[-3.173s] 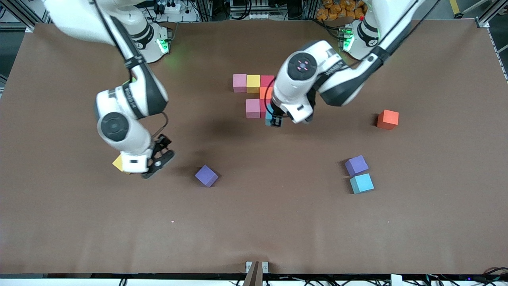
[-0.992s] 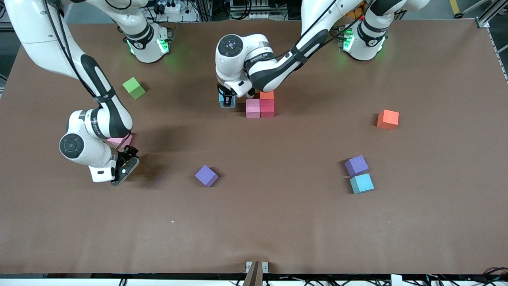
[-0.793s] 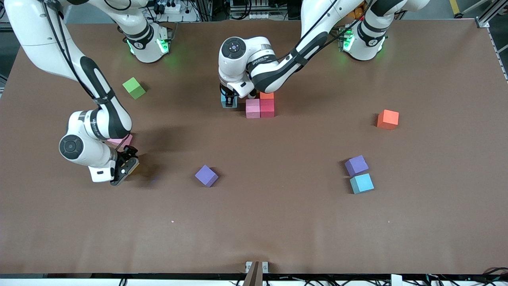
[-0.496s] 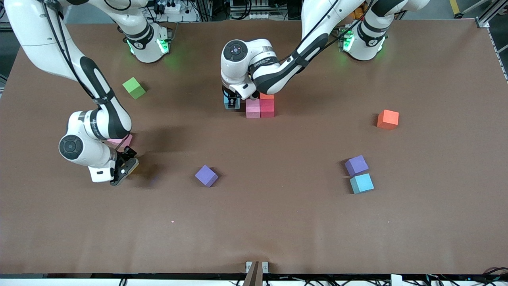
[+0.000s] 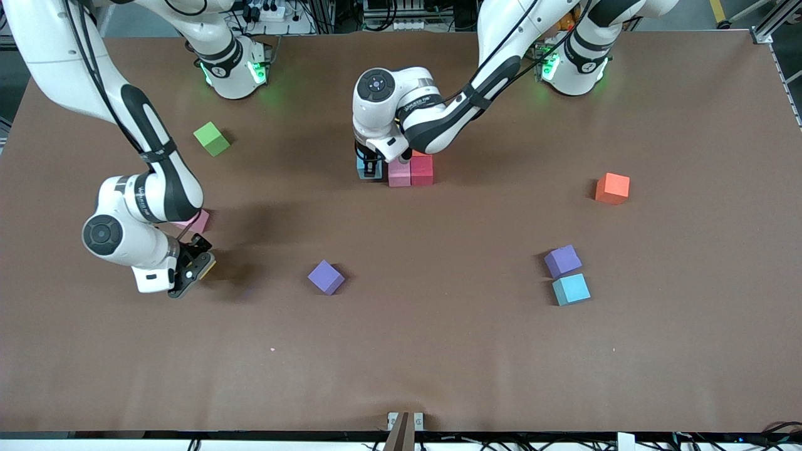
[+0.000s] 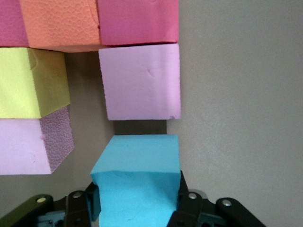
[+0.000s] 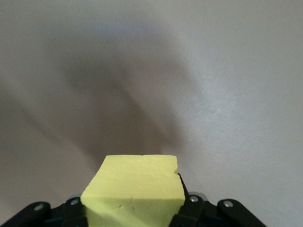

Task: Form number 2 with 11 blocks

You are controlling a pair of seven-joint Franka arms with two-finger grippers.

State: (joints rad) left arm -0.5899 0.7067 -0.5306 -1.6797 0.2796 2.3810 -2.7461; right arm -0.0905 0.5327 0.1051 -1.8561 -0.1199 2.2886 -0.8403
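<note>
Loose cubes lie scattered over the brown table (image 5: pixel 438 351): a green cube (image 5: pixel 211 138) toward the right arm's end, a purple cube (image 5: pixel 326 277) near the middle, and toward the left arm's end an orange cube (image 5: pixel 612 188), with a second purple cube (image 5: pixel 562 260) and a light blue cube (image 5: pixel 571 289) touching each other nearer the front camera. A lone pink cube (image 5: pixel 195 221) sits partly hidden under the right arm's wrist. The partly built number 2 (image 5: pixel 411 170) stands at mid-table, mostly covered by the left arm in the front view; there only a pink block (image 5: pixel 399 173), a red block (image 5: pixel 421 170) and a sliver of orange show. The left wrist view shows more of it: another red block (image 6: pixel 59 23), a yellow block (image 6: pixel 31 82) and another pink block (image 6: pixel 33 146) in a line, with a gap between that line and the pink block beside the held cube. The left gripper (image 5: pixel 369 168) is clamped on a light blue block (image 6: pixel 137 182), held low just beside the pink block (a narrow slit still separates the two faces). The right gripper (image 5: pixel 193 270) is closed around a yellow cube (image 7: pixel 135 189), over bare table near the lone pink cube. No containers are on the table.
</note>
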